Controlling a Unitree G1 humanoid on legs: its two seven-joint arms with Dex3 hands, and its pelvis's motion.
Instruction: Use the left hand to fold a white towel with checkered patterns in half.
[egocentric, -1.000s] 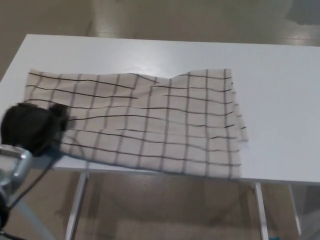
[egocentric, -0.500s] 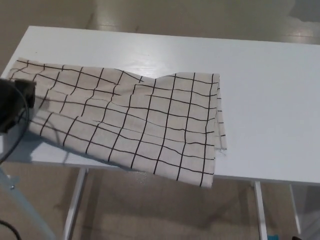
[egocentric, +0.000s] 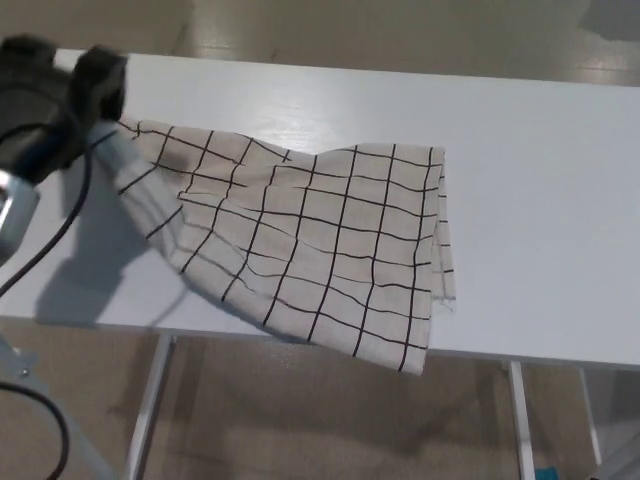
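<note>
White with thin black checks, the towel (egocentric: 310, 250) lies rumpled on the table (egocentric: 540, 170), its near edge hanging over the table's front rim; its right side lies flat, while its left end is drawn up to a narrow point at the far-left corner of the table; the black left hand (egocentric: 65, 95) sits at the picture's upper left with its fingers (egocentric: 100, 80) closed on that lifted corner; a dark cable (egocentric: 45, 250) loops down from the arm; a shadow falls on the table beneath the raised cloth.
</note>
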